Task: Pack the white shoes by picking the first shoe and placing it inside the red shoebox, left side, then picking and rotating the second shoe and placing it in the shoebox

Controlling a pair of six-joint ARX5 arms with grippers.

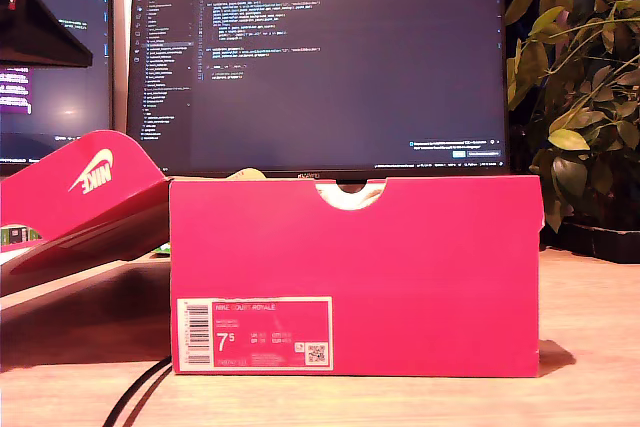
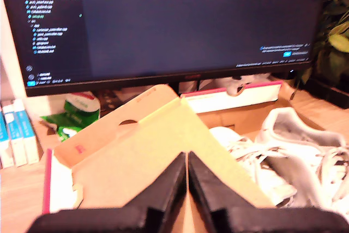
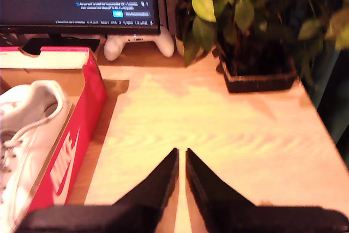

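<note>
- My first gripper, jaws pressed together and holding nothing, hangs over the lid's inner side
- My second gripper, jaws together, over bare table
- White shoes lie inside the red shoebox, centre of the exterior view

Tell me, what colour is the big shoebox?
Bright red shoebox, clearest in the exterior view.

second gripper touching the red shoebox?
Apart. In the second wrist view my second gripper has its jaws closed over bare wooden table, and a strip of table shows between it and the red shoebox.
</note>
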